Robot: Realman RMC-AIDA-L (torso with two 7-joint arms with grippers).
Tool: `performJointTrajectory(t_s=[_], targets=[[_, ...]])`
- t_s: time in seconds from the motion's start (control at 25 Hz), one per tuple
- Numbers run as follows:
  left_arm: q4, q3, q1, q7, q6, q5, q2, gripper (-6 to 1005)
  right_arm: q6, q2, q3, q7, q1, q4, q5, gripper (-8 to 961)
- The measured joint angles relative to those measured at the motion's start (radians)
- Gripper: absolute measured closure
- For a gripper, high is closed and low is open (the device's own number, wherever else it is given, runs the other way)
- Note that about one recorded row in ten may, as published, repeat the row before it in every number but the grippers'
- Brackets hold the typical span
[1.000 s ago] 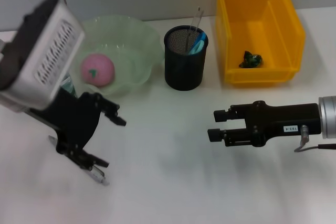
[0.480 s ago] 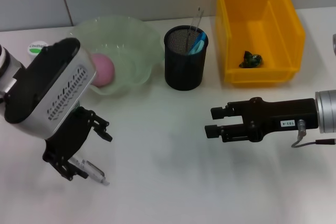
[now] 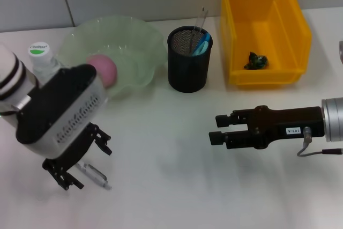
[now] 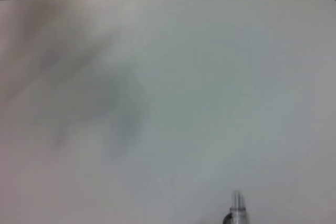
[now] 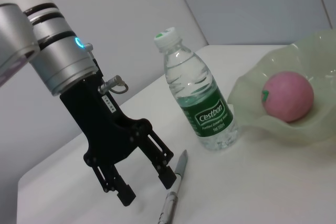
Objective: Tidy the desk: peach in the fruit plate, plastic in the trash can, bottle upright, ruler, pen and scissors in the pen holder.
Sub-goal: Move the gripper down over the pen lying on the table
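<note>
White desk (image 3: 161, 132) against a grey wall; peach (image 3: 103, 69) in fruit plate (image 3: 140, 38), bottle (image 3: 42, 60) upright. Left gripper (image 3: 80, 159), fingers spread and empty, has descended over the pen (image 3: 92, 174) lying on the desk. Right gripper (image 3: 215, 128) hovers slightly open, empty, barely shifted.

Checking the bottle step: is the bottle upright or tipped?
Upright. The bottle stands on its base on the table, cap on top, beside the plate.

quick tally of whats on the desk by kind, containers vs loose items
Containers: 3, fruit plate, pen holder, trash can
Loose items: 2, bottle, pen
Items already put away: 2, peach, plastic
Total: 7
</note>
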Motion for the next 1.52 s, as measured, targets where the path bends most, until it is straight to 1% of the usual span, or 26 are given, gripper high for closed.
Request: performJointTrajectory(t_s=[0.04,0.16,0.24,0.32,0.52,0.88,1.16,1.52], targets=[[-0.006,0.031,-0.001,0.001,-0.013,0.003,-0.003,185,0.001,0.001,0.000,0.000,-0.002,0.000,0.000,292],[-0.009,0.053,-0.002,0.001,-0.023,0.013,-0.007,185,0.001,0.000,0.000,0.000,-0.002,0.000,0.000,292],[-0.009,0.053,-0.002,0.001,-0.023,0.013,-0.007,184,0.001,-0.002,0.000,0.000,0.000,0.000,0.000,293],[-0.011,0.086,-0.004,-0.007,-0.030,0.033,-0.016,184,0.001,-0.002,-0.001,0.000,0.001,0.000,0.000,293],[-0.010,0.120,-0.014,-0.024,-0.027,0.057,-0.026,185,0.001,-0.005,-0.001,0.000,0.006,0.000,-0.001,293],[-0.024,0.134,-0.046,-0.036,-0.027,0.079,-0.029,187,0.001,-0.006,0.000,0.002,0.012,-0.003,-0.003,294],[-0.098,0.135,-0.086,-0.037,-0.040,0.101,-0.038,199,0.001,-0.009,-0.001,0.005,0.025,-0.002,-0.010,294],[-0.144,0.135,-0.114,-0.037,-0.060,0.111,-0.041,215,0.001,-0.009,0.002,0.005,0.022,-0.001,-0.011,295]])
